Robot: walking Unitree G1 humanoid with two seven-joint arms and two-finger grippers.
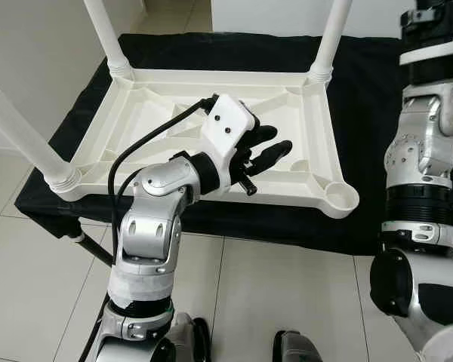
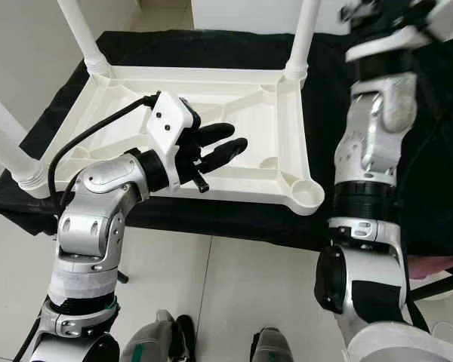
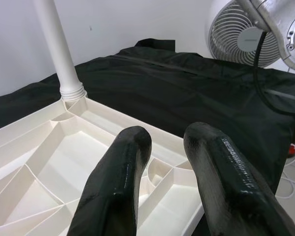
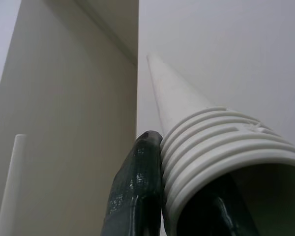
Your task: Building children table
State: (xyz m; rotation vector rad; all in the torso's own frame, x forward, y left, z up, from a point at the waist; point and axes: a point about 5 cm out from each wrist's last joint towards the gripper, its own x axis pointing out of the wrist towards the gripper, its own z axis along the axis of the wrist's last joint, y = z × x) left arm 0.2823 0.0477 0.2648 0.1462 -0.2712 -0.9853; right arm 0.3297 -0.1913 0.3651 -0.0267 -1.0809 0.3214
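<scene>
A white plastic table top [image 1: 309,128] lay upside down on a black cloth [image 1: 370,90] spread over a stand. Its ribbed underside faced up. Its long way ran from left to right across the cloth. Three white plastic legs stood in its corners and pointed up. The far left leg [image 1: 106,34] and the far right leg [image 1: 334,34] were cut off by the top edge of the head views. The near left leg [image 1: 19,132] leaned out toward the left and was cut off too. The round socket at the near right corner [image 1: 341,198] had no leg in it.

The left gripper [image 1: 274,149] hung over the middle of the table top, pointing to the right. Its two black fingers [image 3: 118,187] were a little apart and held nothing. In the left wrist view a white fan [image 3: 246,34] stood past the cloth, but only part of it showed.

The right arm [image 1: 430,151] reached up on the right side, and its top end was cut off in the head views. In the right wrist view, the right gripper [image 4: 187,196] held a fourth white plastic leg with a threaded end [image 4: 206,147]. One black finger [image 4: 137,191] pressed on the outside of the threads. The other finger looked like it was inside the hollow end, but it was dark and hard to see. This leg pointed away from the camera toward its thin tip, beside a pale wall [image 4: 64,98].

Two grey shoes [image 1: 298,347] showed on the white tile floor [image 1: 272,279] at the bottom.
</scene>
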